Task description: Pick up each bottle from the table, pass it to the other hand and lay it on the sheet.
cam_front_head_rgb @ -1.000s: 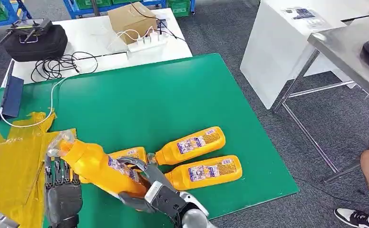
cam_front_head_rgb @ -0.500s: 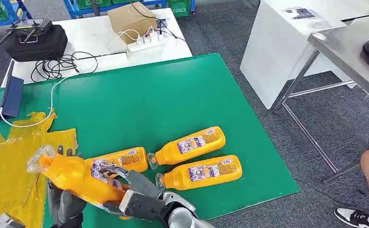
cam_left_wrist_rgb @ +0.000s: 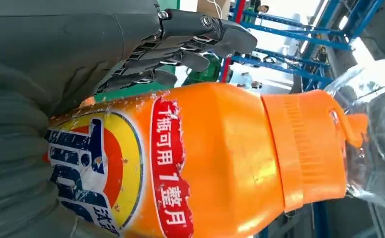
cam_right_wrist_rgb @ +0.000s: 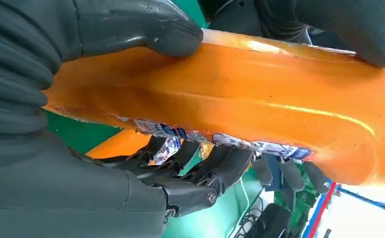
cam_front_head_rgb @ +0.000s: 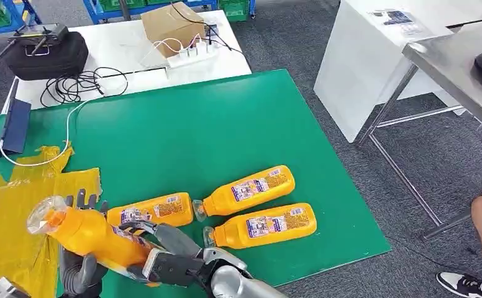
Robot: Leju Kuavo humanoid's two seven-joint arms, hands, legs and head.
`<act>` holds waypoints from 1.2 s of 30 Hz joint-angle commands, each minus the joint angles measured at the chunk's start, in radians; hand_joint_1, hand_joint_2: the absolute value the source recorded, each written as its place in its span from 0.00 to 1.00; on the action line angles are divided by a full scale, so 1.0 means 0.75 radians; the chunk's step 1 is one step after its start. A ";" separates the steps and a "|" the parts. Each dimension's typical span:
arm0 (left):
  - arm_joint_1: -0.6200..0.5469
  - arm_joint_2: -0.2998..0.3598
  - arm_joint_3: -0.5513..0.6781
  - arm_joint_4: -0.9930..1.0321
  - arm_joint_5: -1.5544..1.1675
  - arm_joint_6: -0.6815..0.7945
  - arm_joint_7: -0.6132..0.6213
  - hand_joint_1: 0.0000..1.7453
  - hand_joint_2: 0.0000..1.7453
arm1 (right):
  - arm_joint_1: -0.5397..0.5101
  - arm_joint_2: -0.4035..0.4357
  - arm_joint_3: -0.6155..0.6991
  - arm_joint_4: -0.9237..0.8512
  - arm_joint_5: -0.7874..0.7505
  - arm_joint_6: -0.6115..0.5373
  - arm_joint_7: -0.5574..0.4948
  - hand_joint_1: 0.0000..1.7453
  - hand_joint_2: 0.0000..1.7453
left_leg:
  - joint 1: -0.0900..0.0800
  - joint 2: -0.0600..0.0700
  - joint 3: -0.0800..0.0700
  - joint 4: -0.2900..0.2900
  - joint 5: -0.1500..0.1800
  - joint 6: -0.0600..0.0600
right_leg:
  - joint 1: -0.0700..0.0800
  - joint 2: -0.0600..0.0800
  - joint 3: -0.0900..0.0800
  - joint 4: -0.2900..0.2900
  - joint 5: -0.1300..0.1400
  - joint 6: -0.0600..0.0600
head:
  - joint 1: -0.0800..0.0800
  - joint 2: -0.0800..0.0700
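1. Gripping the lower body of the raised orange bottle [cam_front_head_rgb: 92, 234], the right hand [cam_front_head_rgb: 164, 261] held it tilted at the near left, its clear cap [cam_front_head_rgb: 41, 211] over the yellow sheet [cam_front_head_rgb: 9, 217].
2. The left hand [cam_front_head_rgb: 80, 267] sat behind that bottle, fingers [cam_left_wrist_rgb: 200, 34] extended; whether it grasped could not be told.
3. Three more bottles [cam_front_head_rgb: 251, 189] lay on the green table [cam_front_head_rgb: 195, 136] to the right.
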 commanded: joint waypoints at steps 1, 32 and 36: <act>-0.015 0.070 -0.220 -0.025 -0.083 0.037 0.014 0.00 1.00 | -0.049 0.022 0.120 0.105 -0.003 0.007 0.021 1.00 1.00 | -0.001 -0.010 0.002 -0.001 0.000 0.004 | -0.001 0.000 0.003 0.000 -0.002 -0.002 | 0.000 0.000; -0.014 0.196 -0.343 -0.140 -0.145 0.268 0.014 1.00 1.00 | -0.086 0.005 0.082 0.059 -0.028 -0.038 0.041 1.00 1.00 | -0.001 -0.008 0.000 0.000 0.000 0.003 | -0.001 0.000 0.001 0.001 -0.001 -0.001 | 0.000 0.000; -0.038 0.234 -0.315 -0.169 -0.289 0.489 0.014 1.00 1.00 | -0.120 -0.010 0.045 0.020 -0.016 -0.065 0.057 1.00 1.00 | -0.001 -0.008 0.000 0.000 0.000 0.003 | -0.001 0.001 0.000 0.001 -0.001 -0.002 | 0.000 0.000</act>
